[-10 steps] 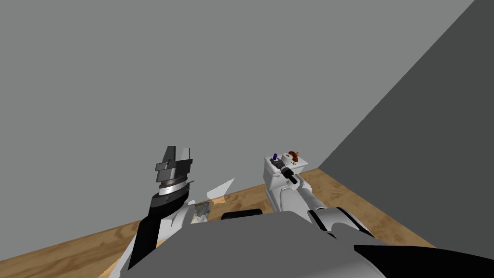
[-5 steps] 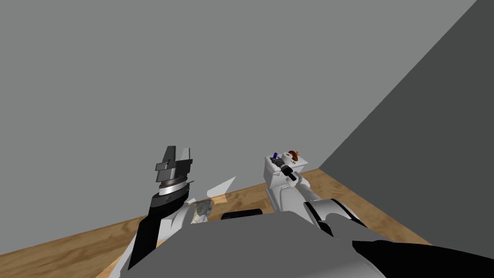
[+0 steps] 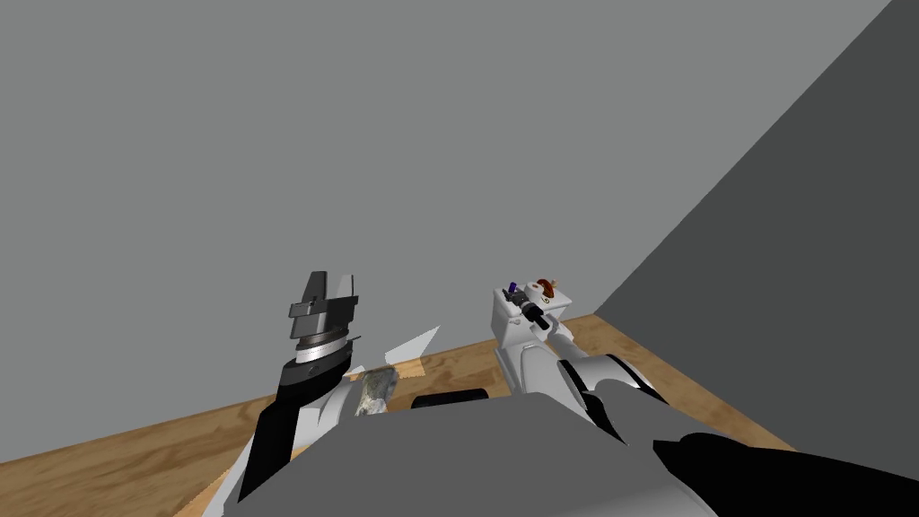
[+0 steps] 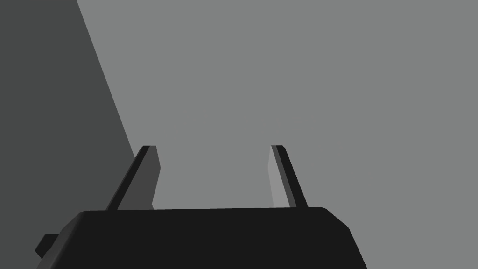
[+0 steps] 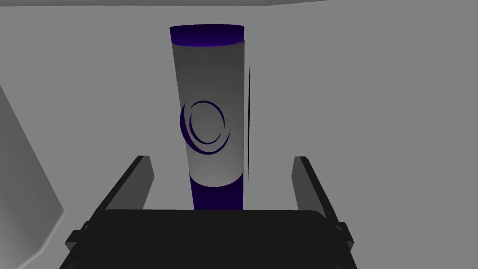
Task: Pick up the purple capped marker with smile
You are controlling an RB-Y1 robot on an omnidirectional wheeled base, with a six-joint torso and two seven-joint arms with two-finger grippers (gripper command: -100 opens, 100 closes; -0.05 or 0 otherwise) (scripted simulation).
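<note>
**Wood floor (image 3: pixel 135 458), grey walls: grasp not closed**

Left gripper (image 3: pixel 330 280) is raised left of the white stand (image 3: pixel 510 339), fingers apart. On the stand top, the purple-capped marker (image 5: pixel 212 116) is straddled by the right gripper (image 5: pixel 221 159), with the fingers spread and no contact made. A brown object (image 3: pixel 543 287) is seen at the stand's right.

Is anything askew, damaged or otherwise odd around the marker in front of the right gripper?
Nothing stands out. The white cylindrical marker with purple ends looks whole and sits between the open jaws of the right gripper, touching neither.
</note>
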